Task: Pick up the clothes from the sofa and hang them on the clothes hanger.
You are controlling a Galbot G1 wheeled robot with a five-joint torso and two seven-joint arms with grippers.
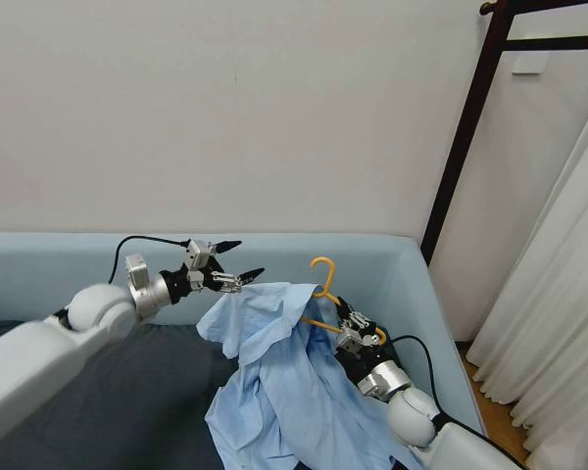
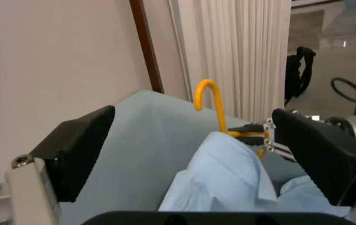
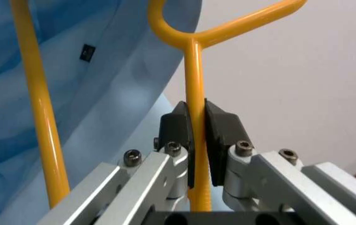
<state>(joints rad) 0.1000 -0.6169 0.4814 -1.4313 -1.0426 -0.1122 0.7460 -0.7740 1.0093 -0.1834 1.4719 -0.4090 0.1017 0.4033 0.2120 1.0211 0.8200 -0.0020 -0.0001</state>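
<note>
**Shirt (image 1: 274, 367) hanging on the orange hanger (image 1: 322, 277) above the sofa (image 1: 78, 259)**

The right gripper (image 1: 357, 329) is clamping the hanger's wire just below the hook, holding the light-blue shirt draped over it. The left gripper (image 1: 246, 258) is hovering with its fingers spread wide, just beside the shirt's shoulder. A dark wooden rack post (image 1: 465, 127) and a white curtain (image 1: 559, 323) are standing past the sofa's right end.

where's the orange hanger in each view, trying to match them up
Head view: orange hanger right of centre, hook poking up above the blue shirt.
Left wrist view: its hook stands mid-picture behind the shirt.
Right wrist view: its stem runs through the middle, clamped by the right gripper.
Shared landmark: the blue shirt.
</note>
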